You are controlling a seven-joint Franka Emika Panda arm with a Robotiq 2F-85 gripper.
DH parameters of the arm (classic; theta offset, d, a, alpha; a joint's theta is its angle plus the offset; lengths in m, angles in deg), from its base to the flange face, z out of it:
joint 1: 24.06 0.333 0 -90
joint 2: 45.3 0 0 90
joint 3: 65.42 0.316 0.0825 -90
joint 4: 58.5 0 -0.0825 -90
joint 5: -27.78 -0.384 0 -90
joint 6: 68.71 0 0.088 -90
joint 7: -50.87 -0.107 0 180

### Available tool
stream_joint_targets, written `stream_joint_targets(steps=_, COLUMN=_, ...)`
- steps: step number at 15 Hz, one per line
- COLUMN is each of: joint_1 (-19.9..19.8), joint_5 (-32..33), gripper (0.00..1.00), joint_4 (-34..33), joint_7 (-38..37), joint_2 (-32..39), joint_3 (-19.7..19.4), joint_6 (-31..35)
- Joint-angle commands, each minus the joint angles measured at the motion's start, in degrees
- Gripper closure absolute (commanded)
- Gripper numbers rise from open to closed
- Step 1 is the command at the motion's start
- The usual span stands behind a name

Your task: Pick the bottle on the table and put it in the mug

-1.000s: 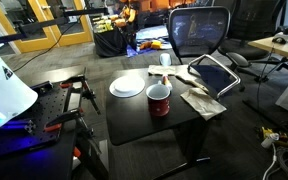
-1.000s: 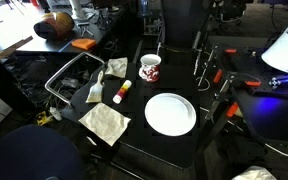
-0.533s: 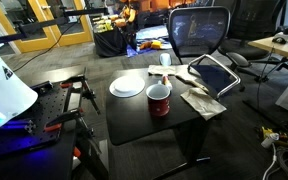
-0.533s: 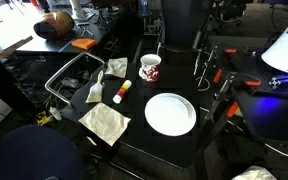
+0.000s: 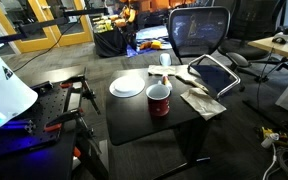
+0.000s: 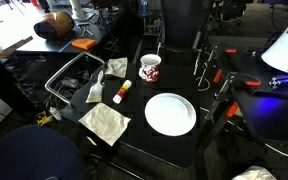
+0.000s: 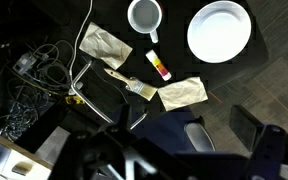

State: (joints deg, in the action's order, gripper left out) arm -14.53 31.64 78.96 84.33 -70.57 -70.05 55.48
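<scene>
The slim whitish bottle (image 7: 158,67) with a red and yellow end lies flat on the black table (image 7: 174,50), just below the red mug (image 7: 144,16) with its white inside. In both exterior views the bottle (image 6: 122,91) (image 5: 163,74) lies a short way from the mug (image 6: 150,67) (image 5: 159,100). My gripper (image 7: 164,165) shows only as dark shapes at the bottom of the wrist view, high above the table and off its edge. Its jaws look spread wide and hold nothing. The arm is partly in view in both exterior views.
A white plate (image 6: 171,113) sits on the table beside the mug. Crumpled papers (image 6: 104,122) (image 7: 106,45) and a brush (image 7: 129,83) lie near the bottle. An office chair (image 5: 199,35) stands by the table. A tool bench (image 5: 54,105) is close by.
</scene>
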Motion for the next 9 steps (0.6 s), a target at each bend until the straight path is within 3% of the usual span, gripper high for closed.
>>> stream_joint_targets(steps=1, joint_1=0.80, joint_5=-0.19, gripper=0.00, joint_4=-1.79, joint_7=4.36, joint_2=5.28, joint_3=0.64, joint_6=3.22)
stream_joint_targets(steps=9, joint_1=0.80, joint_5=-1.16, gripper=0.00, joint_4=-4.17, joint_7=12.38, joint_2=14.39, joint_3=3.26, joint_6=5.65)
